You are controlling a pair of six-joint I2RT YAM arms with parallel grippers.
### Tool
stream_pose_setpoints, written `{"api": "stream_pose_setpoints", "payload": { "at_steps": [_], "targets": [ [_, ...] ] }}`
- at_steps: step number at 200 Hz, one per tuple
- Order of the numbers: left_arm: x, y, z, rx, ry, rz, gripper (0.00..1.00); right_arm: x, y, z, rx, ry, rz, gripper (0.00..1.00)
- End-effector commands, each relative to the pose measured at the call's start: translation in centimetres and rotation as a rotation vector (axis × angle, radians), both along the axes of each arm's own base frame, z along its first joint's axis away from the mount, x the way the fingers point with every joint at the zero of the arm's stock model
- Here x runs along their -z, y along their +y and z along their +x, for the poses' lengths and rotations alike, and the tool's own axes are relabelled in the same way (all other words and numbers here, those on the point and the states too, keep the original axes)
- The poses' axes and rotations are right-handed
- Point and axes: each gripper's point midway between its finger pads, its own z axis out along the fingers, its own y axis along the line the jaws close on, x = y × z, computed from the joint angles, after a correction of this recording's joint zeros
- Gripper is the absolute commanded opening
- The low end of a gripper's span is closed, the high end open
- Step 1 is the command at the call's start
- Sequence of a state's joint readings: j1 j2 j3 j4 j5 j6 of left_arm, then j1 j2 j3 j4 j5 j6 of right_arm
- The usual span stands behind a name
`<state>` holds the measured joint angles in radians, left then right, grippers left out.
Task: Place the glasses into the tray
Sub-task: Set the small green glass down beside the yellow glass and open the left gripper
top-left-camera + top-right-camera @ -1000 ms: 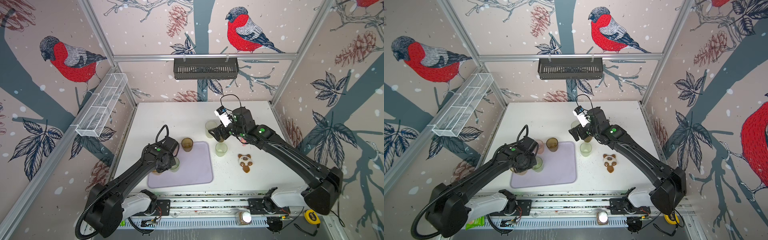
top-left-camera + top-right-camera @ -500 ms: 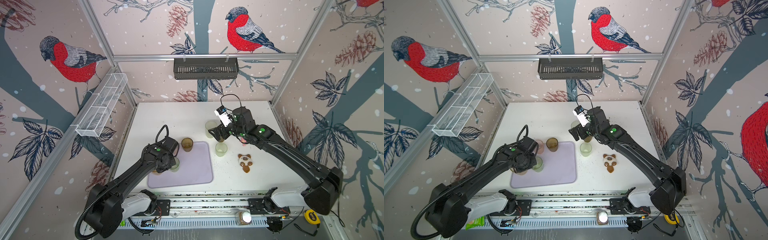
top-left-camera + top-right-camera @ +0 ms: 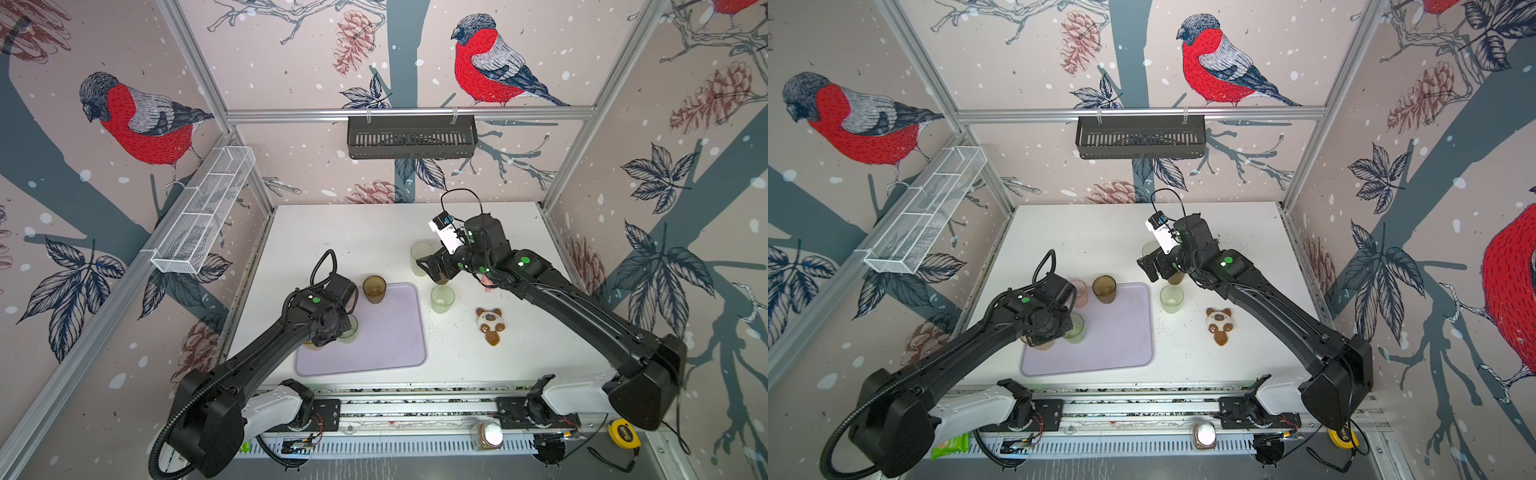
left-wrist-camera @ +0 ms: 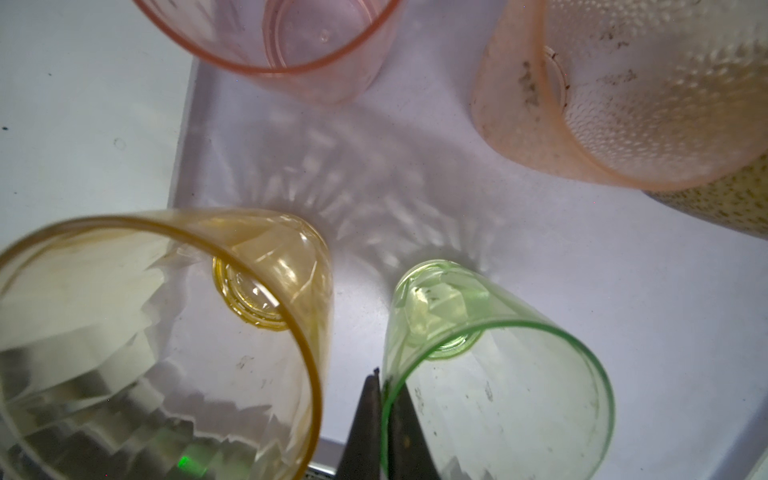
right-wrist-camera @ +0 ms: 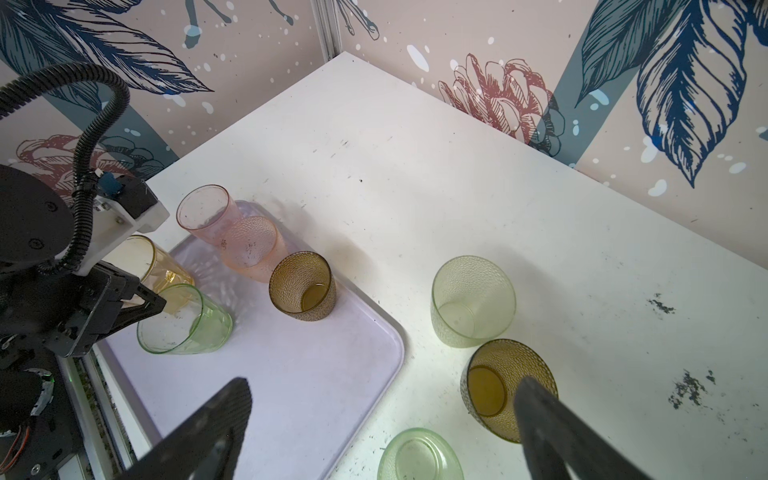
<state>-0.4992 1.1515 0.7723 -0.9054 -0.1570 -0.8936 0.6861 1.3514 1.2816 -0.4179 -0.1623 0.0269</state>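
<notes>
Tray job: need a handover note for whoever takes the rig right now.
Left hand: shut on green glass rim; glass upright in tray.
Right hand: open, empty, over brown glass on table.
Done: also in tray: smooth pink at the far corner, dotted pink, amber, second brown.
Left: release green glass; move brown glass, tall pale glass and light green glass from table into tray.
</notes>
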Motion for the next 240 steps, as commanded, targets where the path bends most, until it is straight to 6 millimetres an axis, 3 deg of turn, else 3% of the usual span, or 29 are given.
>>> {"api": "stream_pose_setpoints", "payload": {
  "at_steps": [1,240],
  "targets": [
    [0.07,0.44,-0.28,-0.018,0.007,0.017,0.0,-0.84,0.11,0.12,0.002,-0.026,0.016,1.0],
    [-0.5,0.58,-0.33,-0.012,0.004,0.024,0.17,-1.54,-0.16,0.02,0.009,-0.041,0.017,1.0]
  ]
}}
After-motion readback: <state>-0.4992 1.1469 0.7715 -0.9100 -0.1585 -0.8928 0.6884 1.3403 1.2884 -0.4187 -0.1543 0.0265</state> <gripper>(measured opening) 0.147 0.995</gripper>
